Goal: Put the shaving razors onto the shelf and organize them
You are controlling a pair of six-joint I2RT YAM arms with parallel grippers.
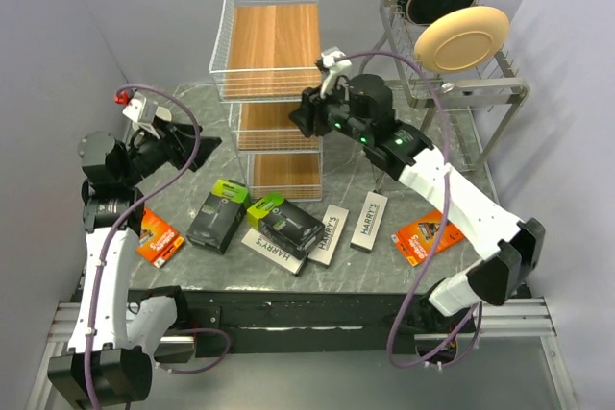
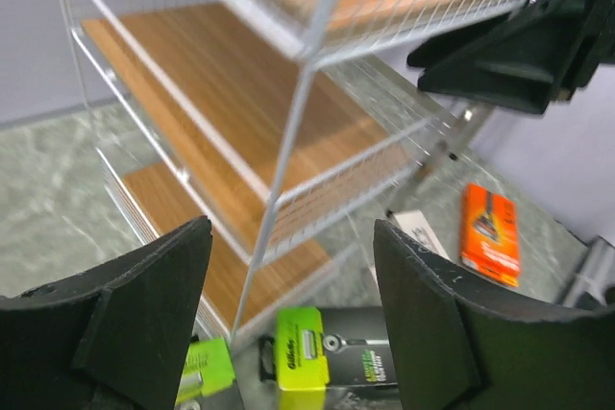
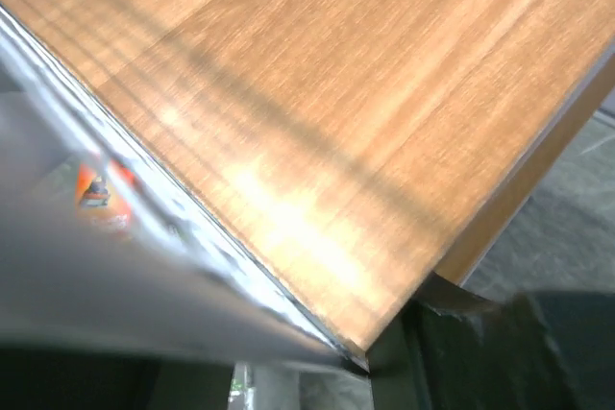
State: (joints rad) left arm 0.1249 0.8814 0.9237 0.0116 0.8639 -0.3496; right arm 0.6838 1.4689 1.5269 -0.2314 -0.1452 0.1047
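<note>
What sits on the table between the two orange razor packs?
Two black boxes with lime-green ends and three white HARRY'S boxes lie there; the top external view shows the whole stretch.

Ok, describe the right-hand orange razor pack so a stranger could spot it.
From the white wire shelf, come forward and right past the white HARRY'S boxes. The flat orange pack lies beside the right arm, the only orange one on that side.

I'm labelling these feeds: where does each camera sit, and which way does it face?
Top external: above and behind the bases, looking down on shelf and both arms.
Left wrist: faces the shelf and right arm; own open fingers below.
Right wrist: close above one wooden tier; dark finger bottom right.
Shared: the shelf.
</note>
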